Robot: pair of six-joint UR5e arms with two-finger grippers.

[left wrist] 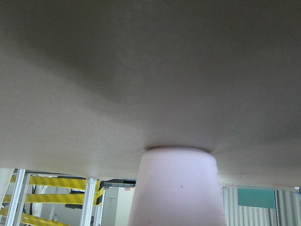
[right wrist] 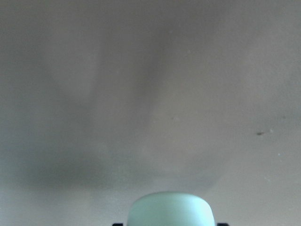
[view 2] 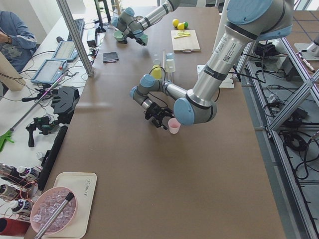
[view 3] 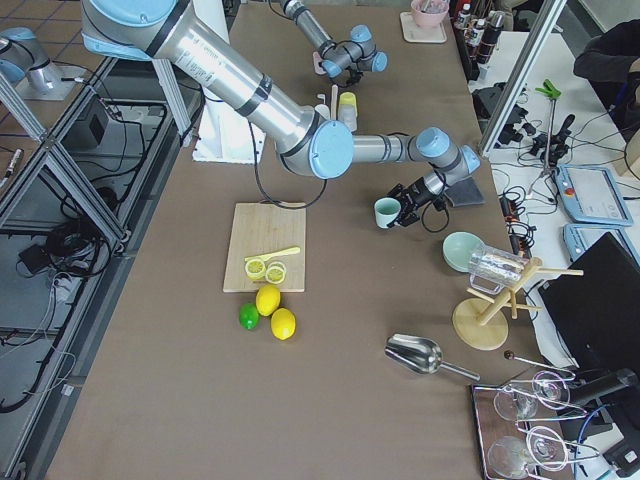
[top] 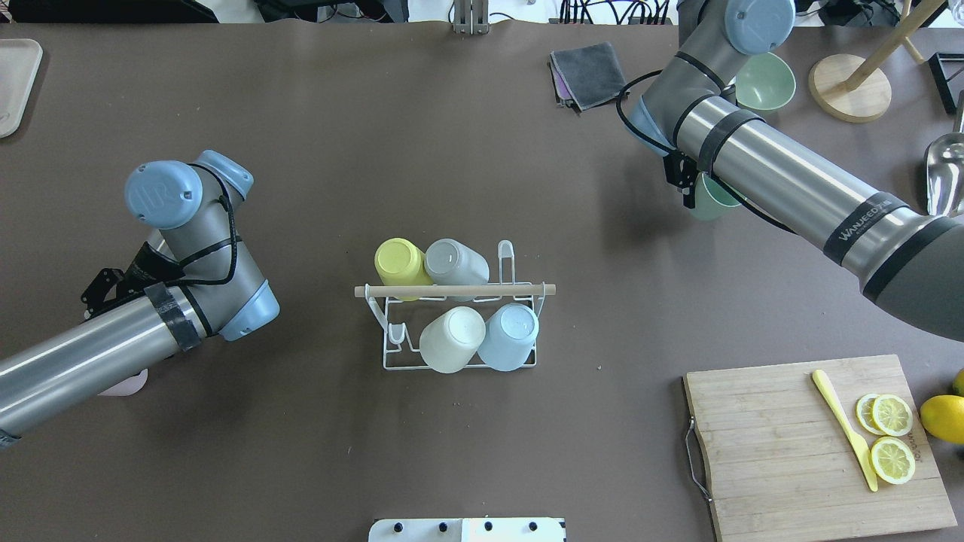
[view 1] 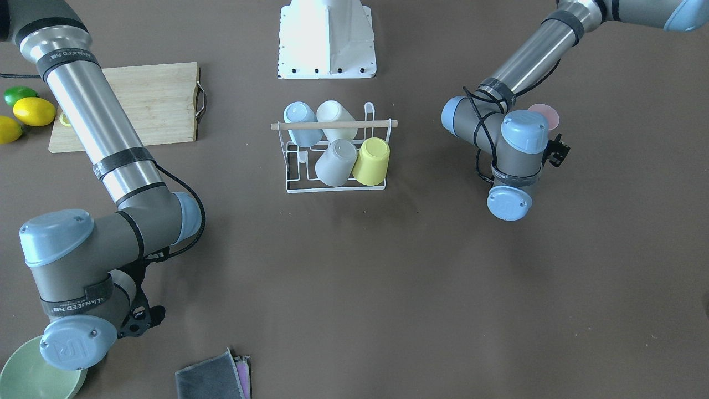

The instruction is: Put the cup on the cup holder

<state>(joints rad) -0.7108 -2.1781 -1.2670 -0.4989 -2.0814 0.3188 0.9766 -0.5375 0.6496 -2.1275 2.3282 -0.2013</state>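
Observation:
The cup holder (top: pixel 461 366), a white wire rack with a wooden rod (top: pixel 454 290) across its top, stands mid-table and carries a yellow, a grey, a white and a light blue cup. It also shows in the front view (view 1: pixel 335 189). A pink cup (view 2: pixel 174 125) stands upright on the table by my left gripper (view 2: pixel 161 121), whose jaws look apart; the cup fills the bottom of the left wrist view (left wrist: pixel 175 188). A teal cup (view 3: pixel 387 212) is in my right gripper (view 3: pixel 409 206), which has closed on it, with the cup (right wrist: pixel 171 209) between its fingers.
A wooden cutting board (top: pixel 783 452) with lemon slices and a yellow knife lies at the robot's near right, with whole lemons beside it. A green bowl (top: pixel 767 81), folded cloths (top: pixel 587 71), a wooden stand and a metal scoop sit at the far right. A tray lies at the far left.

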